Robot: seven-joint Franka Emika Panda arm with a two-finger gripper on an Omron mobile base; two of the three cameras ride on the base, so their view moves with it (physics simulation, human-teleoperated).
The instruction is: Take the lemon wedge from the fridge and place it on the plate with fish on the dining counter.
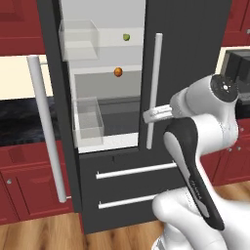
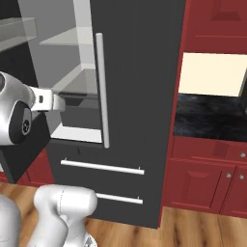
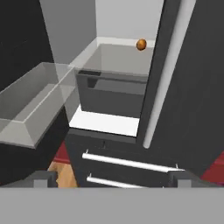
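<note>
The fridge (image 1: 185, 73) stands with its left door swung wide, so the shelves are reachable. The gripper (image 3: 111, 178), low before the opening, looks spread and empty, though only its tips show. The lemon wedge (image 1: 126, 37) sits on the upper shelf, above an orange-brown ball (image 1: 118, 72).

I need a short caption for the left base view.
Fridge left door open; lemon wedge on upper shelf, orange ball below.
</note>
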